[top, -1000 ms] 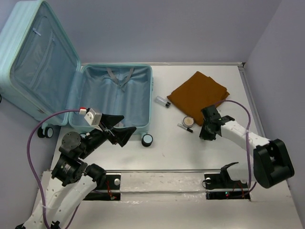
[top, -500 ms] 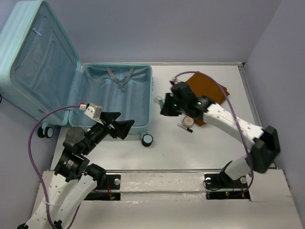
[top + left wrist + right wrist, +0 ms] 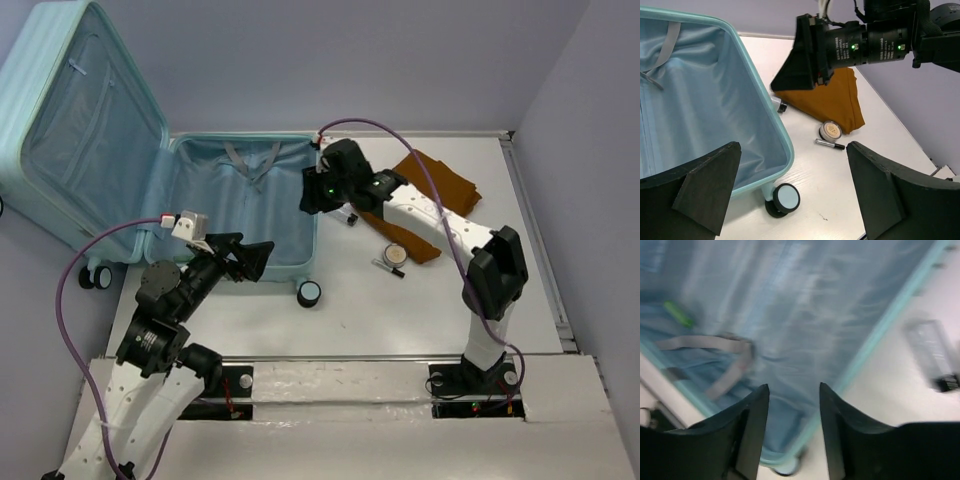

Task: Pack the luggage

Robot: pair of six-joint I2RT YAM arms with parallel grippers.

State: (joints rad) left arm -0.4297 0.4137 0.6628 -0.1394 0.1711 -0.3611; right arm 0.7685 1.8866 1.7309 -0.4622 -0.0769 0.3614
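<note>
The left gripper (image 3: 793, 146) gapes wide and empty; just ahead sits a wheel (image 3: 781, 198), with the open luggage (image 3: 705, 100) ahead-left. The right gripper (image 3: 793, 386), half parted and empty, hangs over the luggage's rim. Its blurred wrist view shows a green speck (image 3: 677, 313) on the lining beyond.

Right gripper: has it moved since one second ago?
Yes. The right gripper went leftward and away from the arm bases, from beside the round compact to the right rim of the luggage.
</note>
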